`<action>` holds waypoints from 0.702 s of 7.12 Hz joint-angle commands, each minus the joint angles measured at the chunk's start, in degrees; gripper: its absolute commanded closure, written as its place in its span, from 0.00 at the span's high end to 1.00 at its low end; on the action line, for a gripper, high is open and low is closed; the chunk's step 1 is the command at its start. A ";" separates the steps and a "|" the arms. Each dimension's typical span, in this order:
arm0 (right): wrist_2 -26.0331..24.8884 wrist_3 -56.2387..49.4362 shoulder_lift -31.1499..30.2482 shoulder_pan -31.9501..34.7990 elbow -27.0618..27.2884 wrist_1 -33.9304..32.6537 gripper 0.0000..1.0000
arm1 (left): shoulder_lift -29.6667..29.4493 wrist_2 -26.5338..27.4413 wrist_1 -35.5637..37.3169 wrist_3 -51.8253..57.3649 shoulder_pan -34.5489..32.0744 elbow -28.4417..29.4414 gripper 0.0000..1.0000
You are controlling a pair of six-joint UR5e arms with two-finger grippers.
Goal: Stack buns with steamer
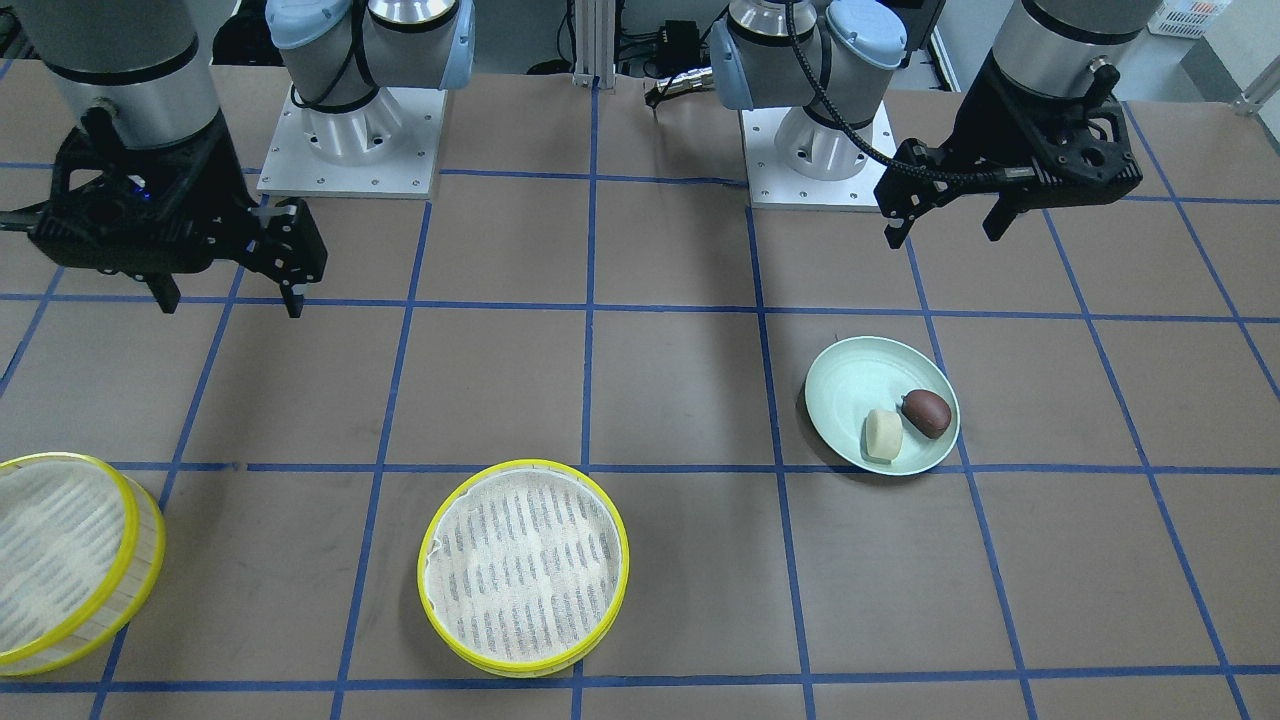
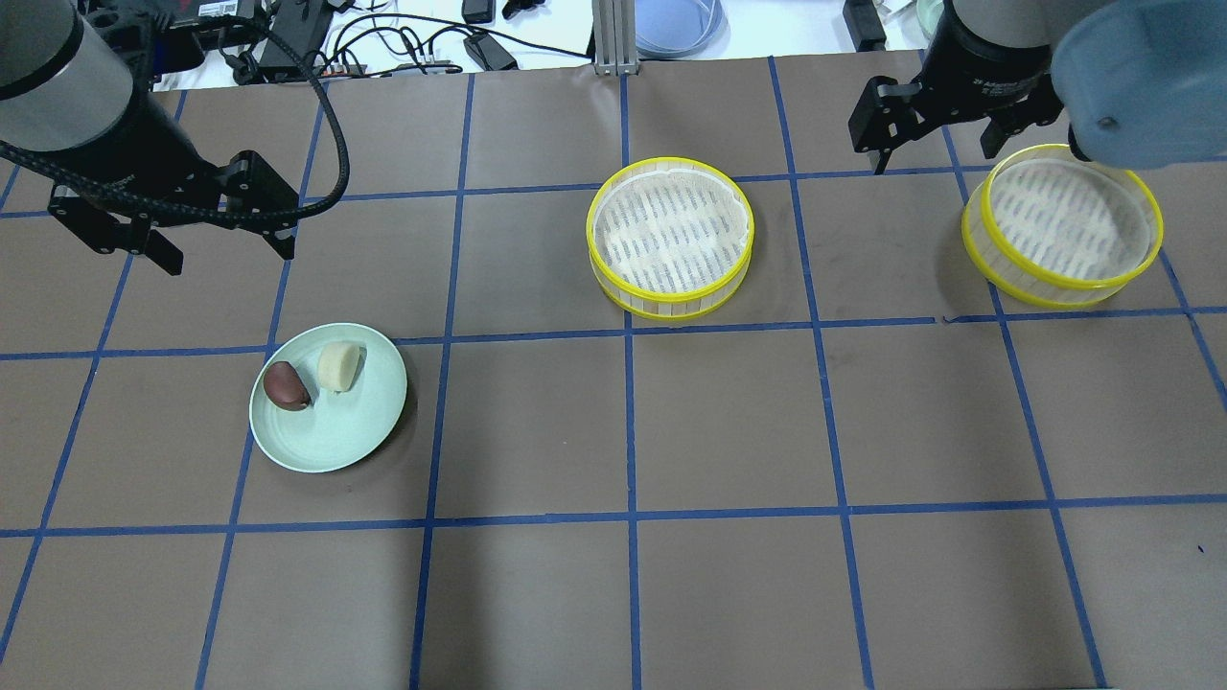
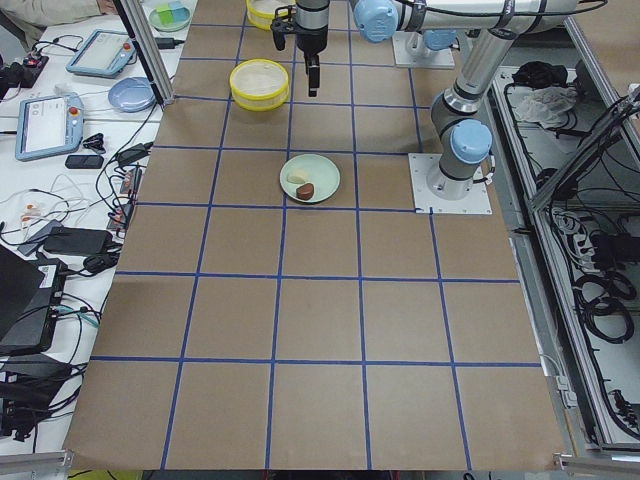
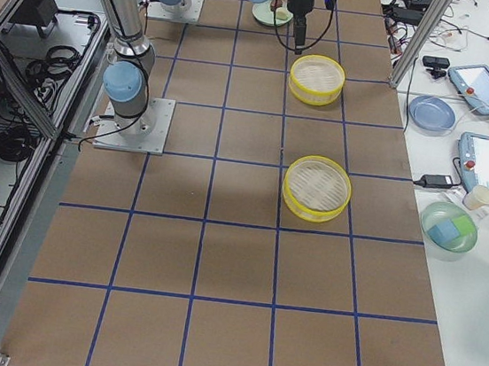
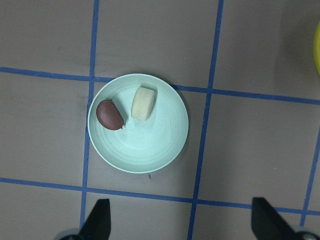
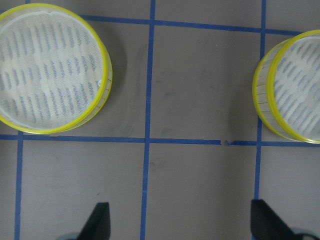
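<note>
Jaws are hanging spread on left gripper (image 2: 228, 251) and right gripper (image 2: 932, 158); brown bun (image 2: 287, 385), crowding cream bun's (image 2: 339, 366) nine o'clock, is probably risking a nudge.

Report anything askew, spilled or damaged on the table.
Nothing stands out. The middle steamer tier and the outer steamer tier sit flat and empty; the cream bun and brown bun lie on the green plate; left gripper and right gripper hang open.

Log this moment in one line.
left gripper open | right gripper open | cream bun, brown bun on plate | steamer tiers empty, apart
</note>
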 commanded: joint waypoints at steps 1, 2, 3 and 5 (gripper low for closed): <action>0.36 -9.21 5.31 -6.88 -4.51 -0.16 1.00 | -0.09 0.32 -0.25 0.04 0.82 -0.01 1.00; 1.93 -12.83 7.26 -10.57 -5.49 -0.25 1.00 | -0.27 0.32 -0.34 0.04 1.00 -0.10 1.00; 2.82 -18.52 8.93 -13.31 -5.50 -3.47 1.00 | -0.88 0.23 -0.25 1.35 1.53 -0.10 1.00; 4.05 -27.59 13.06 -20.07 -6.20 -10.15 1.00 | -4.47 -0.20 1.84 7.76 5.03 -3.07 1.00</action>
